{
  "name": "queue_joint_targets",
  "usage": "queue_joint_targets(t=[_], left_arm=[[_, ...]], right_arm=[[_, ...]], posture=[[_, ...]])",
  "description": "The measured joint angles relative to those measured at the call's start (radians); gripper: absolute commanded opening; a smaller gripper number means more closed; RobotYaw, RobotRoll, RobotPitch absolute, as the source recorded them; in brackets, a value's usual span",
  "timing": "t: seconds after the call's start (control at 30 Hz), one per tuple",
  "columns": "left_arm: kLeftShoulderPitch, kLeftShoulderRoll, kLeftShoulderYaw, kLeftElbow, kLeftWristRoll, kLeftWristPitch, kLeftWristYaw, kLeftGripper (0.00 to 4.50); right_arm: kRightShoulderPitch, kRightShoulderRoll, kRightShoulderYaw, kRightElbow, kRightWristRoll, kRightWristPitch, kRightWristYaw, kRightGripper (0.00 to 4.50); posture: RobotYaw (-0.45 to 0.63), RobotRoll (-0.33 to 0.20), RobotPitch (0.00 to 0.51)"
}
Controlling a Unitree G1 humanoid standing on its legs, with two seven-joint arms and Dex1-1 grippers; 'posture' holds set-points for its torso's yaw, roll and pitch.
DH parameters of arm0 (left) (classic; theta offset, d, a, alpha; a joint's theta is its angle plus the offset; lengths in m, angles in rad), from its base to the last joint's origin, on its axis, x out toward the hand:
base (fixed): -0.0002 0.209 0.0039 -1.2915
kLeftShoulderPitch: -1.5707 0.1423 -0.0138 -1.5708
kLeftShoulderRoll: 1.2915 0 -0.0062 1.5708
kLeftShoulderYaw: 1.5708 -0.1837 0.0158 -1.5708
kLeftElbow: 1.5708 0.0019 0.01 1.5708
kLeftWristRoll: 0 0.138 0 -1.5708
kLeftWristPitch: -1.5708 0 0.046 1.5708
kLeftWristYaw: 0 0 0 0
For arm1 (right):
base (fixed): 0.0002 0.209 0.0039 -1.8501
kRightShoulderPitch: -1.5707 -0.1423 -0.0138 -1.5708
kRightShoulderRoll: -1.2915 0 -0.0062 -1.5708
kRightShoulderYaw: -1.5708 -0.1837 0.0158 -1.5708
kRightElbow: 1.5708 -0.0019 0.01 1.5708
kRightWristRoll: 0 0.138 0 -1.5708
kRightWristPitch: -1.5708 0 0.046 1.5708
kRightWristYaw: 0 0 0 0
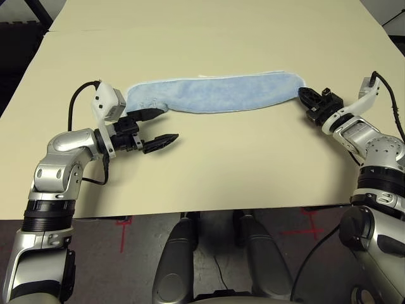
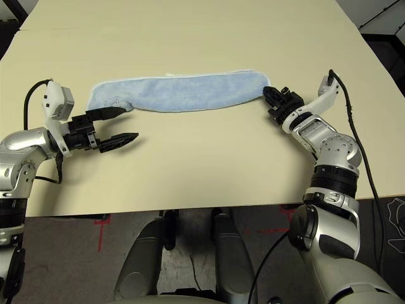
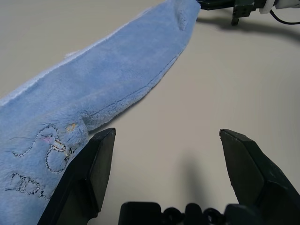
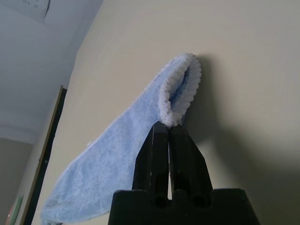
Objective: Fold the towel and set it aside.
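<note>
The towel (image 1: 215, 94), already a long band around the table's (image 1: 209, 171) middle, is pinched at three o'clock by the right gripper (image 1: 307, 95); the wide-apart left gripper (image 1: 159, 126) should next clamp nine o'clock.

left gripper (image 1: 154, 128) jaws spread wide, right gripper (image 1: 305, 95) jaws pinched together.

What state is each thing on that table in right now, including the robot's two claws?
towel: folded into a long narrow band, lying flat on the table, its right end pinched.
left gripper: open, at the towel's left end, holding nothing.
right gripper: shut on the towel's right end.
</note>
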Motion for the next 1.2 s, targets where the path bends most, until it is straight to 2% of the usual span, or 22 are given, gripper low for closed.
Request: queue_joint_targets(t=[0.27, 0.53, 0.7, 0.9, 1.2], left_arm=[[0.007, 0.0, -0.007, -0.003, 0.0, 0.002, 0.0, 4.5], [0.001, 0.001, -0.009, 0.004, 0.001, 0.001, -0.002, 4.5], [-0.049, -0.011, -0.008, 0.022, 0.002, -0.011, 0.015, 4.5], [-0.104, -0.016, -0.006, 0.091, 0.028, -0.072, 0.052, 4.5], [-0.103, -0.011, -0.007, 0.122, 0.054, -0.109, 0.04, 4.5]], right_arm=[[0.053, -0.022, -0.005, -0.07, 0.018, 0.034, -0.011, 0.03], [0.109, -0.103, -0.007, -0.093, 0.027, 0.066, -0.001, 0.03], [0.11, -0.151, -0.007, -0.093, 0.027, 0.066, 0.024, 0.03], [0.11, -0.158, -0.006, -0.093, 0.025, 0.065, 0.041, 0.03], [0.11, -0.165, 0.014, -0.093, -0.001, 0.046, 0.073, 0.03]], posture=[[0.02, 0.0, 0.272], [0.01, 0.0, 0.273], [0.01, 0.0, 0.273], [0.01, 0.0, 0.271], [0.0, 0.0, 0.271]])
